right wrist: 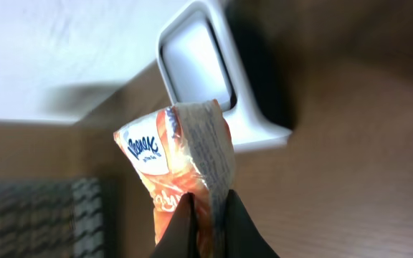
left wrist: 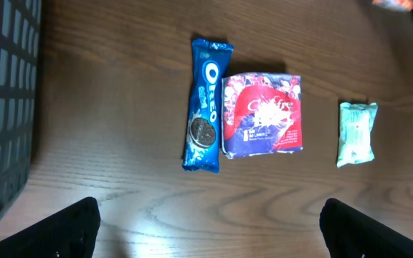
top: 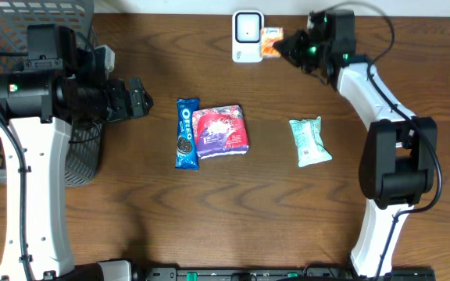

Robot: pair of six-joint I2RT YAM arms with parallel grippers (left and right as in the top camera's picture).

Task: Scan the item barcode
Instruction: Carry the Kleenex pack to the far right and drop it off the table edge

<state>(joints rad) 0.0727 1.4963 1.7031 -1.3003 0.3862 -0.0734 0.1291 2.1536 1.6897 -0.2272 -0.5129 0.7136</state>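
Observation:
My right gripper (top: 290, 47) is shut on a small orange and white packet (top: 271, 41), held up right beside the white barcode scanner (top: 246, 35) at the table's back edge. In the right wrist view the packet (right wrist: 181, 161) is pinched between my dark fingers (right wrist: 239, 222), its top edge close to the scanner's window (right wrist: 196, 68). My left gripper (top: 135, 99) stands open at the left, above bare wood; in its wrist view only the two black fingertips (left wrist: 70, 229) show, wide apart with nothing between them.
A blue Oreo pack (top: 186, 133), a purple and red packet (top: 221, 130) touching it, and a pale green packet (top: 309, 141) lie mid-table. A dark mesh basket (top: 30, 19) stands at the far left under the left arm.

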